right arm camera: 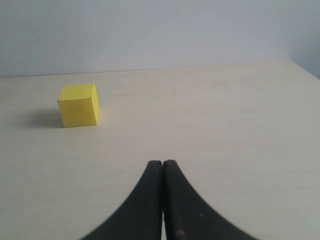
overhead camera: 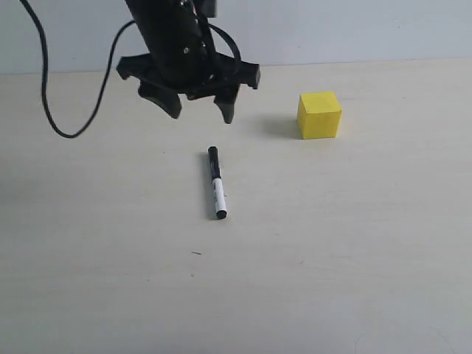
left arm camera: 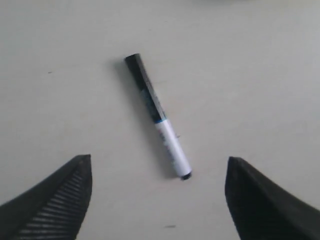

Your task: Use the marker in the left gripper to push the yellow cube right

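The marker [overhead camera: 217, 183] lies flat on the table, black cap toward the back, white barrel toward the front. My left gripper [overhead camera: 200, 113] hangs open above and just behind it, nothing between its fingers. In the left wrist view the marker [left arm camera: 157, 115] lies slanted ahead of the gripper [left arm camera: 159, 165], whose two black fingertips stand wide apart on either side of the barrel's end. The yellow cube [overhead camera: 318, 114] sits on the table to the right of the gripper and the marker. The right wrist view shows the cube [right arm camera: 79, 105] well ahead of my right gripper [right arm camera: 162, 163], which is shut and empty.
A black cable [overhead camera: 51, 110] hangs in a loop from my left arm. A pale wall [overhead camera: 354, 29] runs along the table's far edge. A small dark speck [overhead camera: 196, 253] marks the tabletop in front of the marker.
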### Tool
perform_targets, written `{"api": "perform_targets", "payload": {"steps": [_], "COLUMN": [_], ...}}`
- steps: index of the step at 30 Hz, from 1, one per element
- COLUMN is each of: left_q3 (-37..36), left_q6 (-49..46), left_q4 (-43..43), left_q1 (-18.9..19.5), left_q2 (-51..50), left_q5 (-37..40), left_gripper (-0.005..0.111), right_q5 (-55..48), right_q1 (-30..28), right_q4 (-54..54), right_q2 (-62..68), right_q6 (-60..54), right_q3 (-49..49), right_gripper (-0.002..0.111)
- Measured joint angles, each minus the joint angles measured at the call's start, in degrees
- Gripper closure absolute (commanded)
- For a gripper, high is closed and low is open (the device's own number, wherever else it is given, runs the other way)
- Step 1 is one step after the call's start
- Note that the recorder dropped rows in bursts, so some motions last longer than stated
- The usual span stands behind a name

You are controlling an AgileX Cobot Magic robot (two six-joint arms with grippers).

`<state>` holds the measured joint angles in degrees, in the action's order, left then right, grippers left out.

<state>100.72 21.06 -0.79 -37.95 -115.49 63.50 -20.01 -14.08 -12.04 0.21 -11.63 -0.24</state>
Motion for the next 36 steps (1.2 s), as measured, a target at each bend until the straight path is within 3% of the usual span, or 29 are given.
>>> {"api": "perform_targets", "payload": {"steps": [5,11,16,19,25,30,32,36], "left_q3": [-1.0,-15.1,-35.3,-48.2,-62.2,-70.3,-72.4,-75.1], "left_q6": [-2.4,-3.2,-1.5,-0.6,0.2,0.3,0.3,0.3], "left_q4": [-9.2,-12.3,-12.7,-12.7,-12.7,-13.3,-13.5,-13.5], "left_q1": [0.0,0.0,0.0,0.0,0.0,0.0,0.0,0.0], "left_q2": [5.6,16.5,29.3,36.6,44.2,50.5,53.0,58.9], "left_q5": [5.5,4.8,-10.6,-24.1,-45.4,-56.2,-58.8,-62.1], "left_gripper": [0.036,0.036,0.036,0.036,0.036,0.037,0.045,0.073], "right_q5": [0.1,0.1,0.1,0.1,0.1,0.1,0.1,0.1], "right_q1": [0.0,0.0,0.0,0.0,0.0,0.0,0.0,0.0], "right_q4": [0.0,0.0,0.0,0.0,0.0,0.0,0.0,0.0], "right_q2": [0.0,0.0,0.0,0.0,0.0,0.0,0.0,0.0], "right_q6": [0.0,0.0,0.0,0.0,0.0,0.0,0.0,0.0], "right_q3": [0.0,0.0,0.0,0.0,0.0,0.0,0.0,0.0], "right_gripper": [0.108,0.108,0.108,0.108,0.108,0.108,0.108,0.108]}}
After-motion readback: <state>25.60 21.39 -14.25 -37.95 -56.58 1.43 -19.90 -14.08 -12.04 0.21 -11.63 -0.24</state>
